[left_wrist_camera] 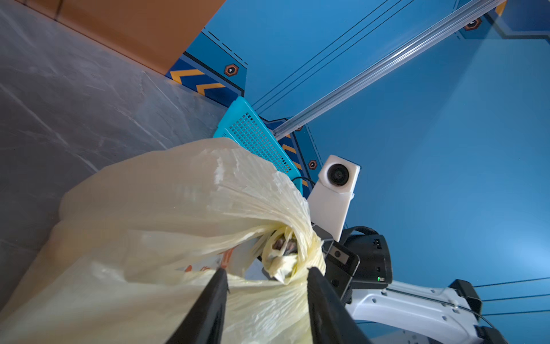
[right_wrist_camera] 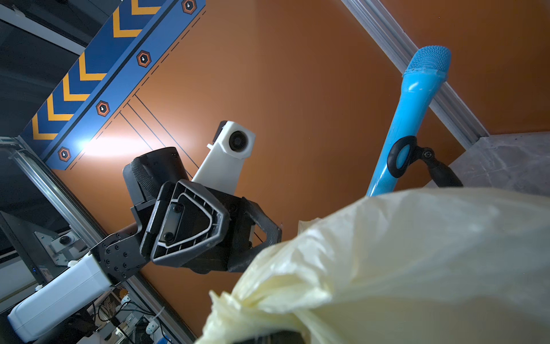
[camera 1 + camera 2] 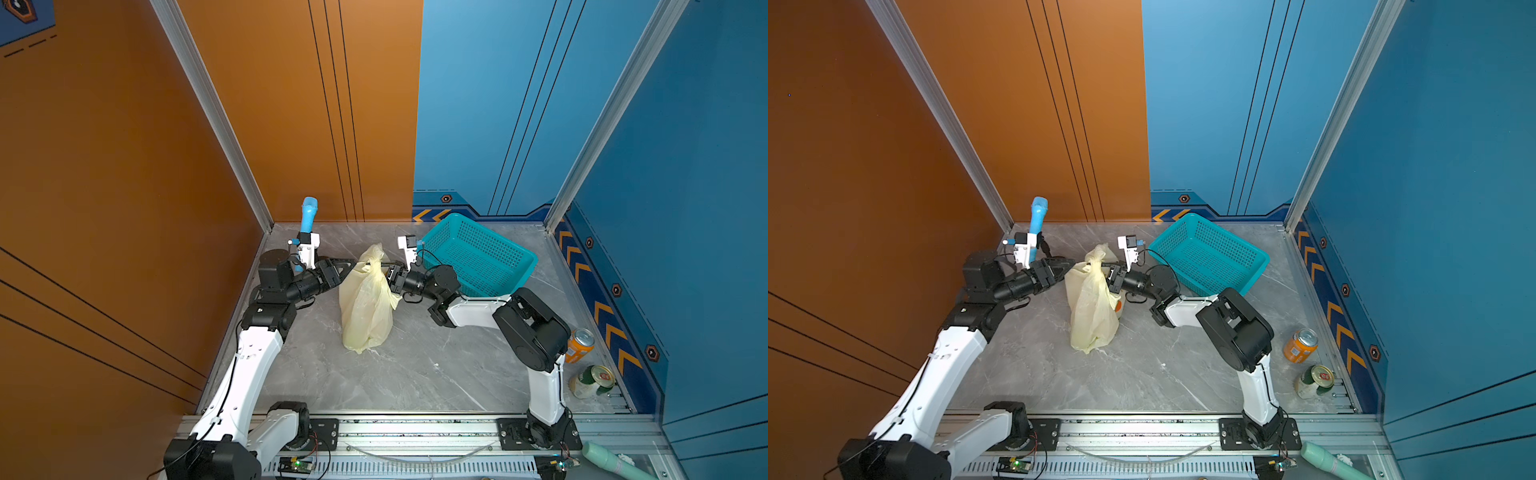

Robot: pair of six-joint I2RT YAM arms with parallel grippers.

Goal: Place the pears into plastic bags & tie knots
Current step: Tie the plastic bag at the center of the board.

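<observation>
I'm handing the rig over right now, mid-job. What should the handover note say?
Left gripper: open, jaws just left of the bag's neck, not clamping it.
Right gripper: shut, apparently pinching the plastic bag at the neck.
Bag: upright mid-table, bulging. No pears visible outside it, none in the teal basket.
Done: pears seemingly bagged, neck wrapped round the right gripper's fingers.
Left: grip the bag end with the left gripper, pull it through to finish the knot, release, withdraw both arms.
</observation>
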